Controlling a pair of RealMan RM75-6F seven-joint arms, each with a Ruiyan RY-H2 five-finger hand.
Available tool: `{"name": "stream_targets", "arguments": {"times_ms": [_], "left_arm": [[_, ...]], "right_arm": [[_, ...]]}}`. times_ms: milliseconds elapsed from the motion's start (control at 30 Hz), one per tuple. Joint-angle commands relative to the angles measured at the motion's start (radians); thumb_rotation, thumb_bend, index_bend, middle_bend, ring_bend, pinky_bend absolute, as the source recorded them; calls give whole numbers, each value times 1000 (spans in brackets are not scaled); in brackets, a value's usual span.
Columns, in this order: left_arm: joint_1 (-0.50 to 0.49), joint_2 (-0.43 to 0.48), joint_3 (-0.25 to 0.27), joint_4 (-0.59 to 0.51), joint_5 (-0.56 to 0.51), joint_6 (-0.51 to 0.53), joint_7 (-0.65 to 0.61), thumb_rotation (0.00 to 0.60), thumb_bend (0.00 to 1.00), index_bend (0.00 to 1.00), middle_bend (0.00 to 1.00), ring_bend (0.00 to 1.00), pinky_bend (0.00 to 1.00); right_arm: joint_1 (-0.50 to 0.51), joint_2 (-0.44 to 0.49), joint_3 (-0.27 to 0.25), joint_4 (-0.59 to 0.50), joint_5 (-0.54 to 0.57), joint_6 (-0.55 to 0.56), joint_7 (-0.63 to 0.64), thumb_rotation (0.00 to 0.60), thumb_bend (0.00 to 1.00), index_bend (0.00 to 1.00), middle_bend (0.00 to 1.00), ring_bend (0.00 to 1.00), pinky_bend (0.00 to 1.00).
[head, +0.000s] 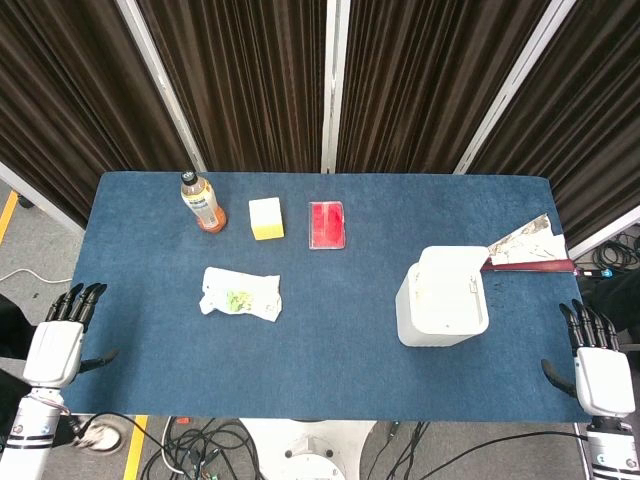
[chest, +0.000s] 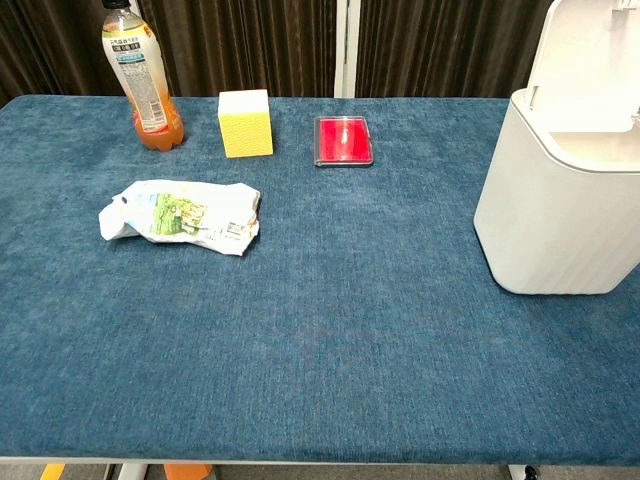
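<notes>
My left hand (head: 62, 330) hangs off the table's left edge with its fingers straight and apart, holding nothing. My right hand (head: 595, 355) sits off the right edge, fingers likewise spread and empty. Neither hand shows in the chest view. On the blue table (head: 330, 390) lie a crumpled white wrapper (head: 240, 293) (chest: 182, 215), an orange drink bottle (head: 202, 201) (chest: 143, 78), a yellow and white block (head: 266, 218) (chest: 246, 123) and a flat red case (head: 327, 224) (chest: 343, 140). A white bin (head: 443, 297) (chest: 558, 200) with its lid raised stands at the right.
A dustpan-like tool (head: 530, 250) with a dark red handle and crumpled paper rests near the table's right edge behind the bin. Dark curtains (head: 250, 80) close off the back. Cables (head: 200, 445) lie on the floor in front.
</notes>
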Motion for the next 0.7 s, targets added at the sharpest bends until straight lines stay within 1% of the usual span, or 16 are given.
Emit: {"name": "stream_targets", "arguments": {"times_ms": [33,433,700], "left_arm": [[0,1,0,-1,0,0,0,600,70,88,92,41,126],[0,1,0,0,-6,-6,-14,600,70,88,92,41,126],[-3,2,4,1,4,-7,-13,600,69,94,92,41,126]], "right_arm": [[0,0,0,0,0,0,1,598,169,0,0,0,0],[4,4,-3,-5,-8,-2,0,599,159,0,0,0,0],[18,43,0,-50,-25,-9,-5,599,149,0,0,0,0]]}}
